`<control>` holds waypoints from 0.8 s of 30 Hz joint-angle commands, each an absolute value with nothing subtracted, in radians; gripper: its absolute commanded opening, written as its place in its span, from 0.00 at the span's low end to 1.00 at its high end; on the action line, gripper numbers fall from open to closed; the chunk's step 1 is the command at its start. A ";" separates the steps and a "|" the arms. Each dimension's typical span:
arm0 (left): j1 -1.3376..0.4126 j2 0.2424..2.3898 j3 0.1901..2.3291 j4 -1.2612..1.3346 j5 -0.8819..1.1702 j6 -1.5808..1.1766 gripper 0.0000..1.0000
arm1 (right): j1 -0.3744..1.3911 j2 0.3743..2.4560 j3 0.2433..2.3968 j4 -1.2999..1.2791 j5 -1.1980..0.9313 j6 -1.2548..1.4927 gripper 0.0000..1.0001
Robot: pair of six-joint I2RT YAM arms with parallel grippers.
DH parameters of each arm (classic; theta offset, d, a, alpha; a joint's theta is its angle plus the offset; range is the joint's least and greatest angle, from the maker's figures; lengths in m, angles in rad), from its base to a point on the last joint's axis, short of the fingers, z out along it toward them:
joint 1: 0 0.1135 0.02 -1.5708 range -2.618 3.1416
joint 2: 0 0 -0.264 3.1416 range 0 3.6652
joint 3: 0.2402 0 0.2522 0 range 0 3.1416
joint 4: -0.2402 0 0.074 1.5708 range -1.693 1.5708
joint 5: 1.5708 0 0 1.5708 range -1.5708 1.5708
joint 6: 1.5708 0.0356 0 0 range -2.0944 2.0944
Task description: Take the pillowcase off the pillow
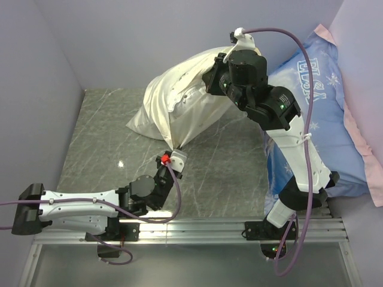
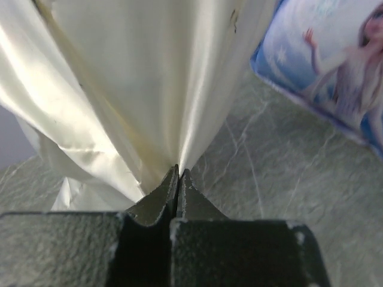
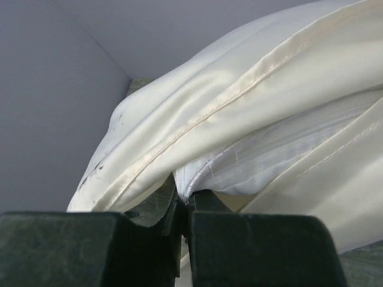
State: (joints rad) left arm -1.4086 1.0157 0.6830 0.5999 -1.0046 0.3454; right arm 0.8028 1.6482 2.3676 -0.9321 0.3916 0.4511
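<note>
The pillowcase [image 1: 157, 104], held up over the counter [image 1: 227, 161] with the pillow [image 3: 269, 158] inside, is thin, slippery and floppy; grip bunched corners or hems. Your left end effector [image 2: 179, 179], low and reaching forward, is pinched tight on its bottom corner; the raised right end effector [image 3: 182, 200] is clamped on the soft pillow's white edge.

You have one word to read: "ELSA", in pale outlined letters on the blue pillow [image 1: 326, 119]. It stands to the right of the right gripper [image 1: 209, 76], just past that arm's wrist, with the letters running down the cover. Ahead and to the right of the left gripper [image 2: 178, 179], the same cover shows only a printed figure and a snowflake, with no lettering legible.
</note>
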 commanded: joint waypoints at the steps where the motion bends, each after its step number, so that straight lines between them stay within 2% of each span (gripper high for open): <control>1: -1.358 0.977 0.617 0.511 -0.940 0.175 0.01 | 0.810 1.598 2.428 -0.775 0.425 0.437 0.00; 8: -1.224 0.942 0.529 0.424 -0.936 -0.087 0.01 | 0.810 1.556 2.434 -0.770 0.405 0.446 0.00; 17: -0.847 0.926 0.511 0.253 -0.766 -0.418 0.00 | 0.808 1.434 2.410 -0.764 0.370 0.463 0.00; 19: -0.786 0.934 0.554 0.224 -0.727 -0.431 0.01 | 0.810 1.386 2.309 -0.730 0.318 0.486 0.00; 24: -0.758 0.954 0.718 0.170 -0.660 -0.403 0.01 | 0.824 1.293 2.005 -0.615 0.253 0.520 0.00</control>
